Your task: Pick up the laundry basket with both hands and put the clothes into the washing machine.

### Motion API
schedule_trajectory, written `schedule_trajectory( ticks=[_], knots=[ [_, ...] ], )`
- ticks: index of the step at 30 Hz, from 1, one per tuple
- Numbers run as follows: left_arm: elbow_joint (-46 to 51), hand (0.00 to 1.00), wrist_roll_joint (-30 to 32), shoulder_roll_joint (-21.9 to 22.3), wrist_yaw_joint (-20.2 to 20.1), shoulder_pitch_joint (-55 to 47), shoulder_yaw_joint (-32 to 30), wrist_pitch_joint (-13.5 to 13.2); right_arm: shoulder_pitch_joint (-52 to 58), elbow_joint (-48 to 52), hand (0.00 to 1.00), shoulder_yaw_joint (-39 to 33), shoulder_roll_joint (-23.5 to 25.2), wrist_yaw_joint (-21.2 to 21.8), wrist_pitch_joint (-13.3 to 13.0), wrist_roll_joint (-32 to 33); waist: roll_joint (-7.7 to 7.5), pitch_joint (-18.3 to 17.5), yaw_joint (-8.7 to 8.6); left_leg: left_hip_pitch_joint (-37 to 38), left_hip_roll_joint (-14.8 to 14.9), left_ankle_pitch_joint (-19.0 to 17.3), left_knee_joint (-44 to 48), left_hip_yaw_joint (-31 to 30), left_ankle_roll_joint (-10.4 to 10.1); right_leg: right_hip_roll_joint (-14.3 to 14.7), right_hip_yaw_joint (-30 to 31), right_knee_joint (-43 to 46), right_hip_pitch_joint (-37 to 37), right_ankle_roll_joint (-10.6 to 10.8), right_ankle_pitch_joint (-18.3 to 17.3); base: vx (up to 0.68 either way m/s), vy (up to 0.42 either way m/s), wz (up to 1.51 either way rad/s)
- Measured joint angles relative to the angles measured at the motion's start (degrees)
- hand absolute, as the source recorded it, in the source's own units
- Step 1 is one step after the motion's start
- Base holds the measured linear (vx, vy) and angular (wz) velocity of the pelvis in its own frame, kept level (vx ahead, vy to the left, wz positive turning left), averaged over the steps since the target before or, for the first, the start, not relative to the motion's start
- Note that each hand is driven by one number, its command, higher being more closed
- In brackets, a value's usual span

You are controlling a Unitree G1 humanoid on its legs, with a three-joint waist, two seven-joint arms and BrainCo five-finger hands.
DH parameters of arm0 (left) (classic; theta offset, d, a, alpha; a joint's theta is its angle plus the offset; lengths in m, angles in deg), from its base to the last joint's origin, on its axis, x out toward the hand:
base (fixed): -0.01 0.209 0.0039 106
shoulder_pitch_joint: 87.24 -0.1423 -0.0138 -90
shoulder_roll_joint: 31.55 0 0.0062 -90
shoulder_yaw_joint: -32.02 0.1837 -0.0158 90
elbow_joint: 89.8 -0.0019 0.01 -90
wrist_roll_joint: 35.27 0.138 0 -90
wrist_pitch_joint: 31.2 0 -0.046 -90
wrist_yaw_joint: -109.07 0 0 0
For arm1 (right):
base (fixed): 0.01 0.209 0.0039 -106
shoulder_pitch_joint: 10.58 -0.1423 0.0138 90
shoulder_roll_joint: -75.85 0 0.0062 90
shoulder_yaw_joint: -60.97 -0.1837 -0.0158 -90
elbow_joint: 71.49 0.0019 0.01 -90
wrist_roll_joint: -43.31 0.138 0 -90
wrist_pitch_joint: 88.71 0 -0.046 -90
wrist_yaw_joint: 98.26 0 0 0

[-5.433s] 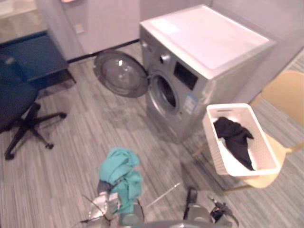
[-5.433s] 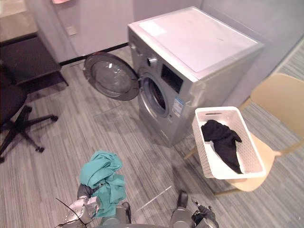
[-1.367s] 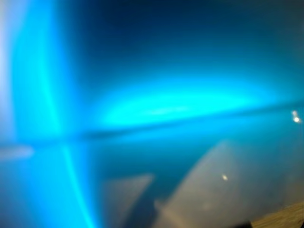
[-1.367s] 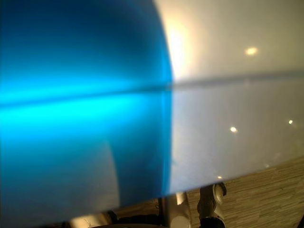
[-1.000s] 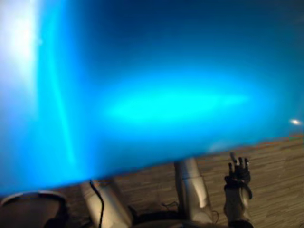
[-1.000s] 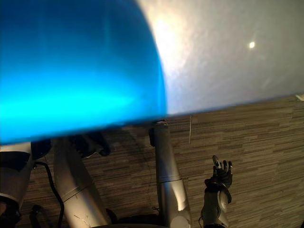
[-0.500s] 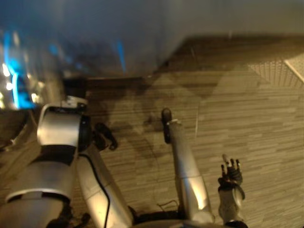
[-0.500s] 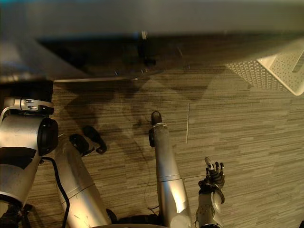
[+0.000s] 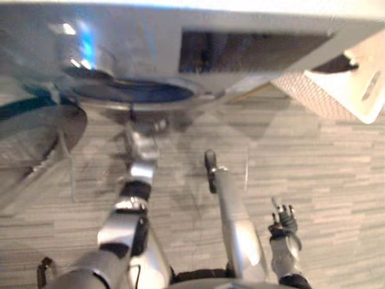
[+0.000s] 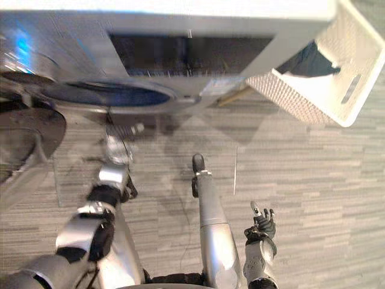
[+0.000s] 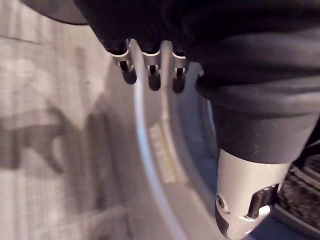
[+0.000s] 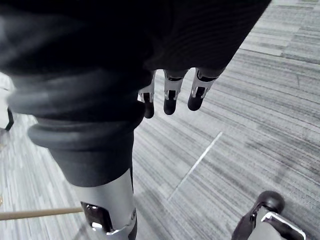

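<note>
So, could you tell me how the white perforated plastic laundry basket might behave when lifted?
Probably stiff: the white perforated plastic laundry basket shows straight walls. Likely light, with just a dark garment showing inside. That cloth looks floppy and could slide.

Grey striped floor [image 10: 313, 168] runs out in front of the washing machine [image 10: 180, 24], which stands right on it. A thin pale strip [image 10: 235, 171] lies on the floor near the machine's front.
</note>
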Motion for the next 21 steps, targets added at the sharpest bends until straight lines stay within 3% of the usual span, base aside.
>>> schedule_trajectory(
  ticks=[1, 6, 8, 11, 17, 21],
  knots=[
    [-0.53, 0.00, -0.11, 1.01, -0.66, -2.79, -0.25, -0.14, -0.14, -0.17, 0.00, -0.17, -0.02, -0.48, 0.55, -0.21, 0.03, -0.03, 0.38, 3.40, -0.93, 0.72, -2.56, 1.08, 0.07, -0.84, 0.01, -1.37, 2.64, -0.01, 0.01, 0.23, 0.049, 0.34],
    [-5.42, 0.00, -1.93, 5.38, -4.41, -19.88, -4.91, -2.44, -0.22, -7.16, 0.00, -2.53, 0.05, -1.46, 4.34, -4.35, 3.63, -8.28, 1.84, 20.11, -5.19, 4.20, -17.54, 4.56, 0.02, -3.96, -1.38, -13.43, 18.65, 0.12, 1.18, 0.24, 0.033, 0.30],
    [-7.76, 0.00, -4.07, 5.84, -6.40, -26.06, -8.08, -3.54, 0.19, -9.77, 0.00, -3.74, 0.79, -1.41, 5.77, -6.44, 4.27, -12.51, 2.84, 26.56, -7.17, 6.49, -24.69, 5.86, -0.03, -5.30, -1.99, -18.60, 24.34, 0.31, 2.06, 0.25, 0.027, 0.30],
    [-12.15, 0.00, -6.31, 5.98, -8.31, -32.51, -13.64, -4.26, 0.30, -13.20, 0.00, -7.89, 2.82, -1.24, 7.14, -7.79, 4.61, -16.68, 3.01, 34.44, -9.81, 10.45, -34.15, 5.89, -0.65, -7.11, -4.32, -22.97, 31.12, 0.31, 2.16, 0.16, 0.009, 0.38],
    [-15.42, 0.00, -8.40, 6.71, -11.78, -36.38, -17.13, -4.66, 0.59, -18.24, 0.00, -14.98, 2.47, -0.08, 9.25, -12.16, 6.34, -20.37, 2.97, 44.07, -11.43, 15.14, -44.19, 4.94, -1.29, -7.79, -7.30, -24.98, 38.78, -0.12, 1.32, 0.04, -0.025, 0.25],
    [-15.38, 0.00, -10.31, 7.19, -11.91, -36.88, -17.14, -5.64, 0.93, -20.41, 0.00, -16.20, 1.61, 0.48, 10.31, -15.84, 6.86, -21.40, 2.89, 45.38, -11.54, 16.40, -45.16, 3.12, -1.24, -7.97, -9.01, -23.00, 40.04, -0.50, -0.49, -0.06, -0.055, 0.33]
  ],
)
